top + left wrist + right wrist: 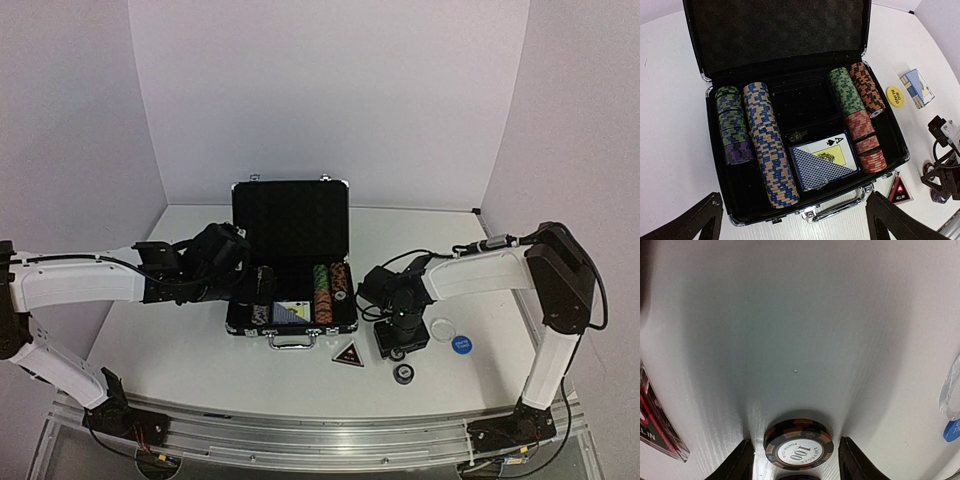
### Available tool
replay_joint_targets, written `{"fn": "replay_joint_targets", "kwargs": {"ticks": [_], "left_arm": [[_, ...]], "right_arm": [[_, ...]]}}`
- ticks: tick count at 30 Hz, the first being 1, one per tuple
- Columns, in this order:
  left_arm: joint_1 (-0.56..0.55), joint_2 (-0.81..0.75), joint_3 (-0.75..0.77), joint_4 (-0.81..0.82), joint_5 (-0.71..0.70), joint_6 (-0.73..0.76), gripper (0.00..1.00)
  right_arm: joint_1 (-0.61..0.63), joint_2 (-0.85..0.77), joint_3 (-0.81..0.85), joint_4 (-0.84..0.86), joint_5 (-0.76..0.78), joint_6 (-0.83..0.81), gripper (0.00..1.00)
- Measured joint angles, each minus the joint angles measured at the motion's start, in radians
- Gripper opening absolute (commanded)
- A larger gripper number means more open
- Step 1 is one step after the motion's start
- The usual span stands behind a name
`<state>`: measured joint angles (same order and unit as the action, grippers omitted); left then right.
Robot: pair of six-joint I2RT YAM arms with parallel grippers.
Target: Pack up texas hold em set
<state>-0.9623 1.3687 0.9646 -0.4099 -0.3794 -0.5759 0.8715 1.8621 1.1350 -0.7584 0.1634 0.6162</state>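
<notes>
1. A brown-and-black striped poker chip (798, 444) marked 100 is lying flat on the white surface (800, 315), outside and to the near right of the open black silver-edged briefcase (290, 215); a second chip may be lying under it
2. It is looking rigid, light and smooth-rimmed, so it is likely to skid if nudged; pinching low across opposite rims is probably the safest hold
3. The right gripper (796, 450) is hanging over it with its fingers spread, one on each side of the chip and apparently not touching it
4. The left gripper (795, 200) is hovering spread and empty over the near edge of the briefcase
</notes>
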Motion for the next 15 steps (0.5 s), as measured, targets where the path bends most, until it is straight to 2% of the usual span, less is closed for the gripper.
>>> {"fn": "replay_joint_targets", "kwargs": {"ticks": [2,10,13,15], "left_arm": [[0.0,0.0,0.0,0.0,0.0,-0.001,1.0],[0.0,0.0,0.0,-0.001,0.0,-0.001,1.0],[0.0,-0.001,-0.001,0.0,0.0,-0.001,1.0],[0.0,-0.003,-0.006,0.0,0.0,-0.002,1.0]], "right_arm": [[0.0,0.002,0.002,0.003,-0.004,0.003,0.47],[0.006,0.003,-0.001,0.013,-0.01,0.015,0.44],[0.008,0.003,-0.002,0.017,-0.011,0.017,0.4],[0.01,0.003,-0.003,0.021,-0.01,0.018,0.33]]}}
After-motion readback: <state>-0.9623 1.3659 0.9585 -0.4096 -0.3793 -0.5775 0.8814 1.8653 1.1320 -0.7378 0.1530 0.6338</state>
